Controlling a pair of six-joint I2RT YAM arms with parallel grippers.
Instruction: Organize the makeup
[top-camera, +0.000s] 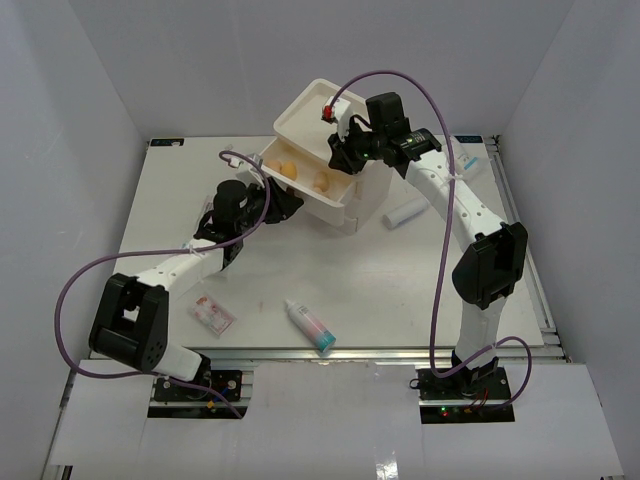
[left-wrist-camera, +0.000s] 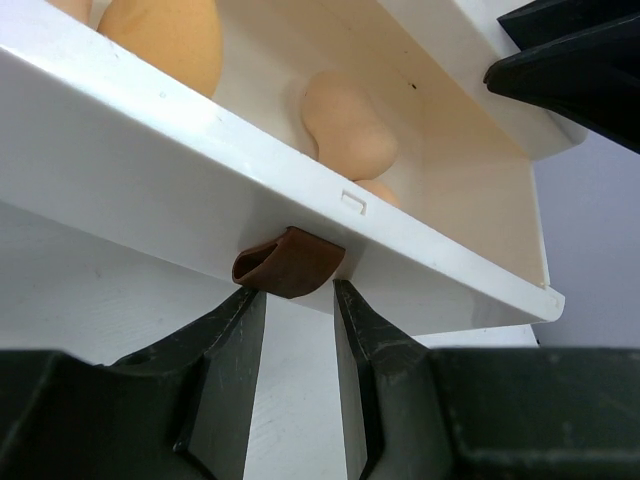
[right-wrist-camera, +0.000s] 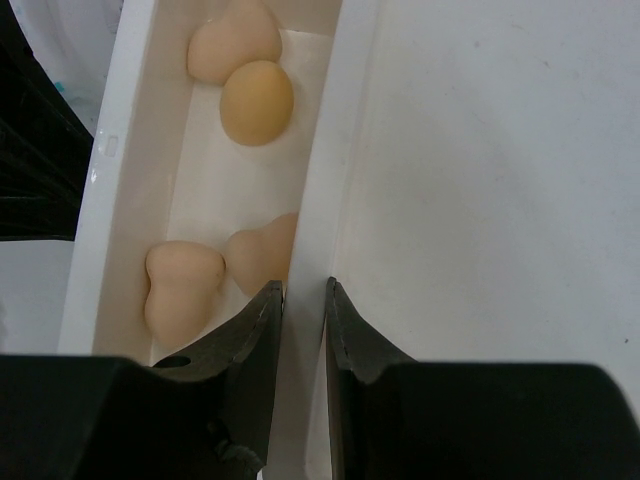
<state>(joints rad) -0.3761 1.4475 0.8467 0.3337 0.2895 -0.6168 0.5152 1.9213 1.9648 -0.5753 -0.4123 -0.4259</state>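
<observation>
The cream drawer box (top-camera: 330, 110) stands at the back middle, its top drawer (left-wrist-camera: 300, 180) pulled out to the left. Several tan sponges (top-camera: 322, 182) lie in the drawer (right-wrist-camera: 258, 100). My left gripper (left-wrist-camera: 297, 297) is open, its tips just under the drawer's brown handle (left-wrist-camera: 290, 262), with table showing between the fingers. My right gripper (right-wrist-camera: 305, 290) is shut on the box's thin white front edge (right-wrist-camera: 310, 200), one finger inside the drawer. On the table lie a white tube (top-camera: 408, 212), a white bottle with a teal cap (top-camera: 310, 326) and a flat sachet (top-camera: 213, 315).
A flat white packet with blue print (top-camera: 470, 165) lies at the back right, behind the right arm. Purple cables loop over both arms. The table's metal rail (top-camera: 545, 300) runs along its right edge.
</observation>
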